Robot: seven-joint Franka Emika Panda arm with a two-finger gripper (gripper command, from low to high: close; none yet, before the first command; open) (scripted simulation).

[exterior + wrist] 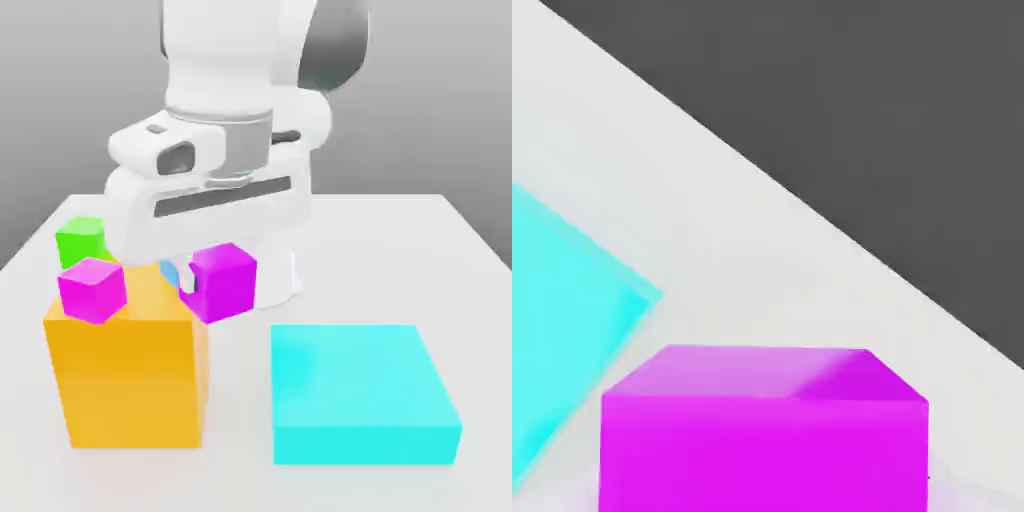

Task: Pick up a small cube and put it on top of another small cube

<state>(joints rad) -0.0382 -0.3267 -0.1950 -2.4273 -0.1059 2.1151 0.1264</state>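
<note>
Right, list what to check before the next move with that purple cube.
1. Purple cube under the gripper: ok, it sits centred in the hand view.
2. Firm hold on it: cannot tell.
3. Blue cube, a possible base, in clear sight: not ok, only a sliver shows behind the gripper.
4. Pinker cube and green cube apart from the purple cube: ok.
5. Cyan block apart from it: ok.

We see a tall orange block [130, 375] on the white table [450, 250], a flat cyan slab [360, 392] beside it toward the exterior view's right, and a green cube [80, 240] behind the orange block.
</note>
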